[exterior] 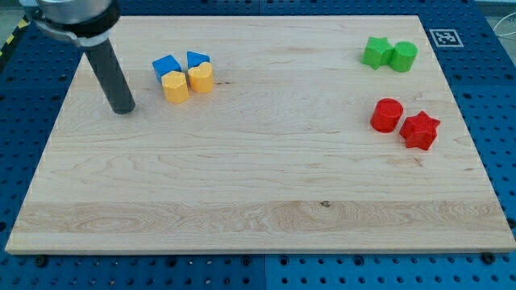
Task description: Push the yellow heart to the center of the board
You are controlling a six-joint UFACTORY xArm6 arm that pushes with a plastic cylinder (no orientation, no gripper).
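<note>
The near half of the wooden board [258, 209] lies bare, its pale grain running across the view from left to right. Farther up, at about 3 o'clock from the board's middle, a red star [419, 130] touches a red cylinder [387, 114] that sits at its 10 o'clock. At about 9 o'clock from the middle, near the board's left edge, my tip [123, 108] stands on the wood; the arm carries no hand or jaws to open or close, only the dark rod, which leans up toward the view's top left. The tip is apart from every block, with a strip of bare wood between it and the cluster at its 2 o'clock. That cluster holds four blocks packed together: a yellow hexagonal block [174, 86] nearest the tip, the yellow heart [201, 77] just to its 3 o'clock and touching it, a blue cube [166, 66] behind the hexagonal one, and a blue block [197, 59] of unclear shape behind the heart. The yellow heart thus sits well off the board's middle, at about 10 o'clock from it. Farthest away, near the board's top right corner, a green star [376, 51] touches a green cylinder [404, 55] at its 3 o'clock.
</note>
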